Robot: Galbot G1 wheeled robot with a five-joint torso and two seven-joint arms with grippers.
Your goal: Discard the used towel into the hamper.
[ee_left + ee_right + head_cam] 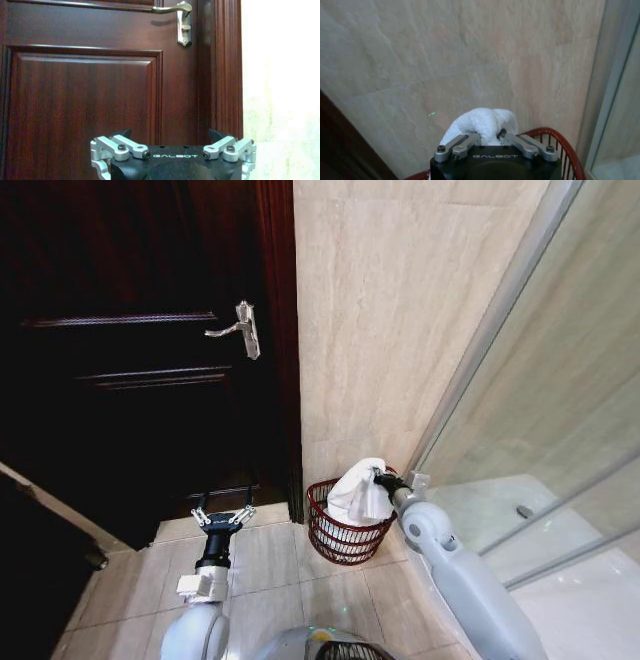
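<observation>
Over the hamper [345, 538], in the corner between door [130, 360] and shower glass [560, 410]: right claw [380, 477] pinching the towel [358, 495], white bulk already sagging inside the rim (top bunch above it). Carrying judged done; left to do: letting go, pulling clear. Left claw [222, 515] parked low before the door, fingers spread, holding nothing.
</observation>
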